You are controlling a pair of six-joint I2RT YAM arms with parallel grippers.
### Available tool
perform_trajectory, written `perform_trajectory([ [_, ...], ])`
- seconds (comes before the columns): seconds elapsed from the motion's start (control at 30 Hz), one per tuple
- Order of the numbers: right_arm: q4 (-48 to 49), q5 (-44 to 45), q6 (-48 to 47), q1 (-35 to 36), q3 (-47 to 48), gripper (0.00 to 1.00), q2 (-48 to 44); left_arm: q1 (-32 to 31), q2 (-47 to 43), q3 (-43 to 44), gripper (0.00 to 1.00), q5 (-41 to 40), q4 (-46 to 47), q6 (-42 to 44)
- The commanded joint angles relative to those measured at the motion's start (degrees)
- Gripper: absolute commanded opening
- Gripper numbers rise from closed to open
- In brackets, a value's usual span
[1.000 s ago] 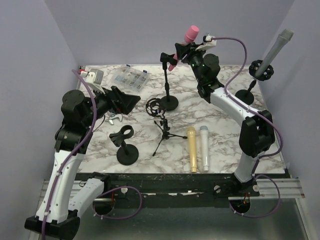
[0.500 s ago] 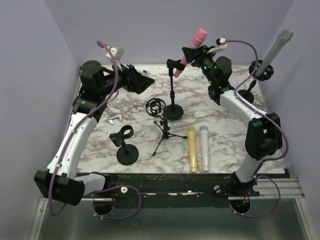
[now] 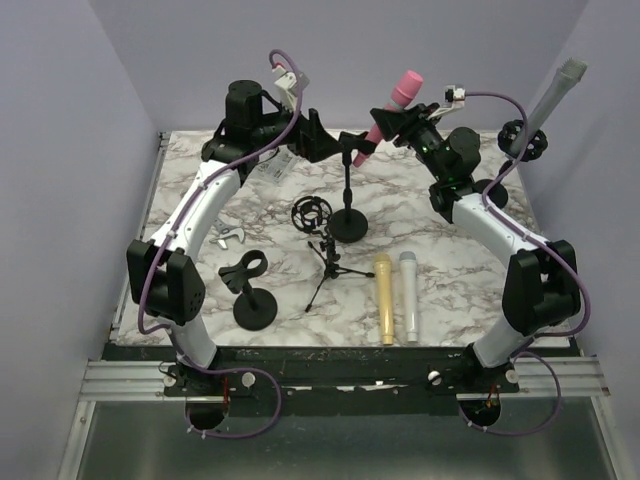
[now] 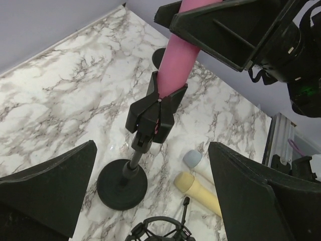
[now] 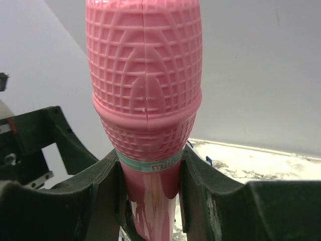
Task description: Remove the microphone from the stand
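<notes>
Loose microphones: a yellow microphone (image 3: pixel 384 298) and a white microphone (image 3: pixel 408 295) lie side by side on the near right of the counter (image 3: pixel 450 270). They are probably set down there to be clear of the work.
Empty stand: a clip stand (image 3: pixel 250 292) stands near left with nothing in it, apart from both arms.
Tripod: a small tripod (image 3: pixel 330 265) sits mid-counter, with a ring mount (image 3: pixel 311 212) just behind it. Neither holds a microphone.
Task stand: the stand (image 3: pixel 348 200) rises upright from a round base in the middle, and its clip (image 4: pixel 153 108) grips the lower body of the pink microphone (image 3: pixel 398 90).
Task thing: the pink microphone sits tilted in that clip, head up and to the right, and is not yet out.
Left claw: the left claw (image 3: pixel 315 138) is spread wide and holds nothing. It faces the clip from the left, likely to steady the stand while the other arm pulls.
Right claw: the right claw (image 3: pixel 393 118) is closed narrow on the pink microphone just under its head. That grip suits drawing it out along its own axis.
Far right: a grey microphone (image 3: pixel 552 95) leans in its own far stand (image 3: pixel 520 140), untouched.
Microphones counted: four, being pink, yellow, white and grey.
Stands counted: four, of which two hold a microphone.
Arms counted: two.
</notes>
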Motion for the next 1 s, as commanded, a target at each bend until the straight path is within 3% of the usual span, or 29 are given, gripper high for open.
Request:
perform_trajectory([
  [0.0, 1.7, -3.3, 2.4, -0.1, -2.5, 0.01, -2.7, -3.2, 1.6, 3.2, 0.98, 2.3, -2.1, 5.0],
  [0.27, 1.3, -3.7, 2.4, -0.6, -2.8, 0.01, -3.9, -5.4, 3.2, 3.5, 0.97, -1.4, -1.3, 7.8],
  [0.43, 1.4, -3.8, 2.7, -0.6, -3.2, 0.01, -4.0, -5.9, 4.9, 5.2, 0.84, -2.4, -2.8, 9.1],
  [0.77, 1.4, -4.2, 2.5, -0.6, -3.6, 0.01, -4.6, -6.3, 7.1, 8.5, 0.90, -9.7, -5.0, 10.6],
  [0.97, 1.8, -4.4, 2.6, -0.6, -4.1, 0.01, -4.8, -6.5, 7.2, 8.3, 0.87, -8.1, -4.2, 10.2],
])
